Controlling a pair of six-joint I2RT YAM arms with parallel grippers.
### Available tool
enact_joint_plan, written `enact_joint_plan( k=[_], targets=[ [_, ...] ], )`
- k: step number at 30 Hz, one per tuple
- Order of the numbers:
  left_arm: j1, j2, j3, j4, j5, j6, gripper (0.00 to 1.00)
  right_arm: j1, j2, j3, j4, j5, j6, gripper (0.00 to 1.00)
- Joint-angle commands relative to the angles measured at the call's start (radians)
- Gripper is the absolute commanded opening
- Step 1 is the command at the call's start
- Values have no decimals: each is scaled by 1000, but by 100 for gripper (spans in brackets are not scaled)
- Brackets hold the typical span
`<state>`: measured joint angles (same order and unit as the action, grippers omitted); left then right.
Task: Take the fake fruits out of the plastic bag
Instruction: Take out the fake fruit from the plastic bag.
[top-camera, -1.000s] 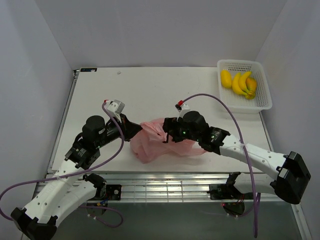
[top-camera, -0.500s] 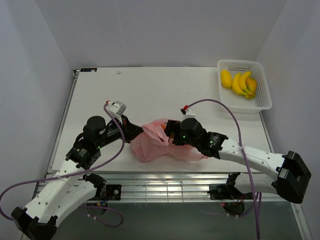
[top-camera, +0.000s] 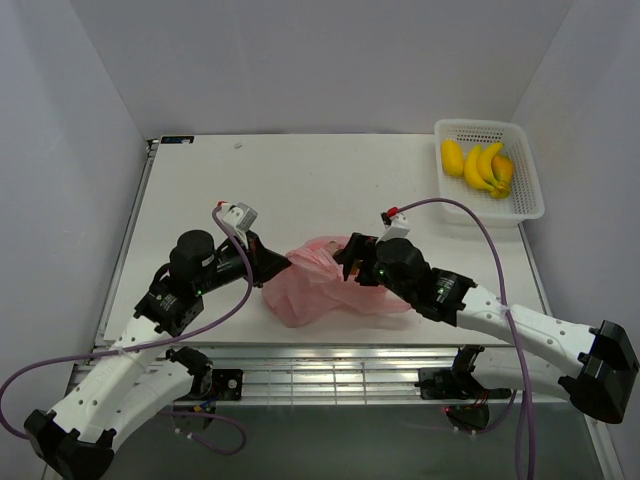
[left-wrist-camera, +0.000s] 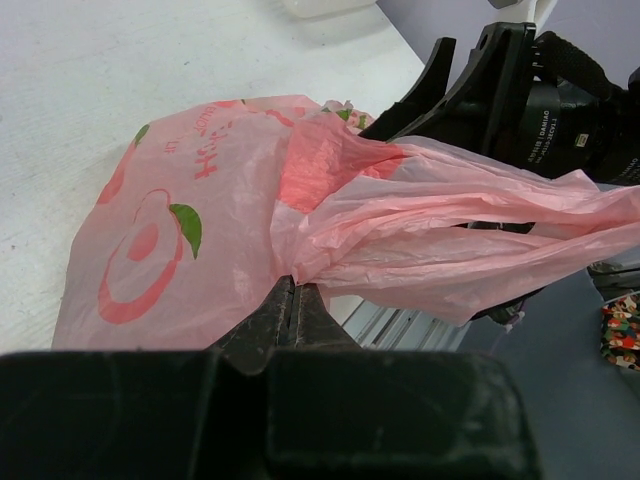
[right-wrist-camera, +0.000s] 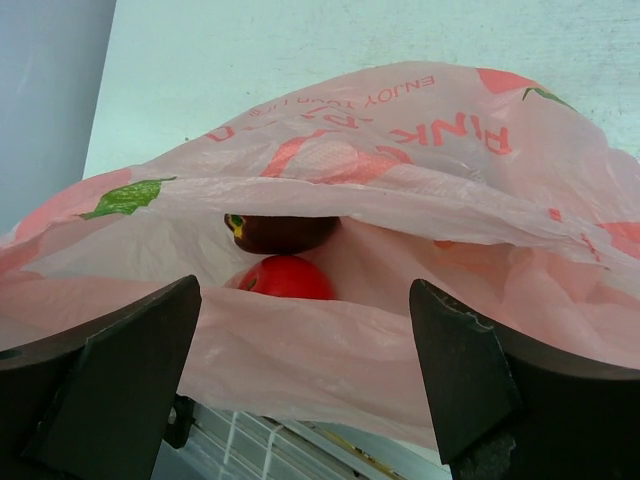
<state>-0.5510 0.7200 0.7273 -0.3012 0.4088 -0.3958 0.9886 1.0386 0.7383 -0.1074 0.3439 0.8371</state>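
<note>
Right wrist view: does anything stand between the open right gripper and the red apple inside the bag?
Only the lower lip of the thin pink plastic bag, covering the bottom of the glossy red plastic apple. Otherwise the mouth gapes.

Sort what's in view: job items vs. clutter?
Job: plastic bag; red apple and dark purple fruit inside it; banana bunch, already out; left gripper pinching the bag; right gripper open at its mouth.
Lying about: white basket; yellow mango in it.
</note>
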Motion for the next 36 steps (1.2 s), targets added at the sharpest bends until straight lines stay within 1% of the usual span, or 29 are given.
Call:
enact_joint_plan(
  k=[1, 4, 7, 10, 12, 14, 17, 18, 19, 20, 21, 22, 23, 26, 28, 31, 34, 36],
  targets=[
    [3, -2, -2, 22, 39, 17, 0, -4, 21, 4, 25, 47, -32, 90],
    [3, -4, -3, 28, 58, 20, 0, -8, 79, 19, 26, 64, -35, 90],
    [3, -10, -9, 37, 99, 26, 0, -10, 158, 79, 18, 27, -82, 90],
    [3, -8, -11, 37, 134, 32, 0, -10, 228, 105, 25, 30, -105, 90],
    [3, -7, -11, 37, 130, 34, 0, -8, 262, 121, 46, 9, -128, 90],
    [3, -4, -11, 37, 125, 35, 0, -2, 307, 127, 72, -26, -213, 90],
    [3, 4, -11, 36, 121, 34, 0, 25, 350, 122, 95, 21, -332, 90],
    [3, 7, -9, 34, 117, 32, 0, 31, 359, 118, 129, 26, -360, 90],
    [3, 10, -9, 33, 113, 31, 0, 33, 377, 113, 173, 6, -395, 90],
    [3, 16, -6, 33, 107, 29, 0, 36, 382, 107, 198, -49, -467, 90],
    [3, 21, -6, 30, 102, 31, 0, 39, 386, 92, 222, -81, -489, 90],
    [3, 22, -6, 27, 99, 31, 0, 45, 387, 76, 312, -139, -528, 90],
    [3, 24, -6, 25, 96, 29, 0, 53, 383, 63, 351, -208, -571, 90],
    [3, 22, -6, 24, 84, 28, 0, 74, 376, 15, 484, -323, -616, 90],
    [3, 21, -8, 24, 79, 26, 0, 85, 386, 13, 517, -382, -645, 90],
    [3, 25, -11, 27, 90, 25, 0, 94, 434, 56, 502, -388, -668, 90],
    [3, 25, -6, 28, 96, 29, 0, 101, 487, 91, 480, -358, -667, 90],
    [3, 25, -5, 31, 107, 31, 0, 104, 511, 118, 486, -263, -644, 90]
  ],
)
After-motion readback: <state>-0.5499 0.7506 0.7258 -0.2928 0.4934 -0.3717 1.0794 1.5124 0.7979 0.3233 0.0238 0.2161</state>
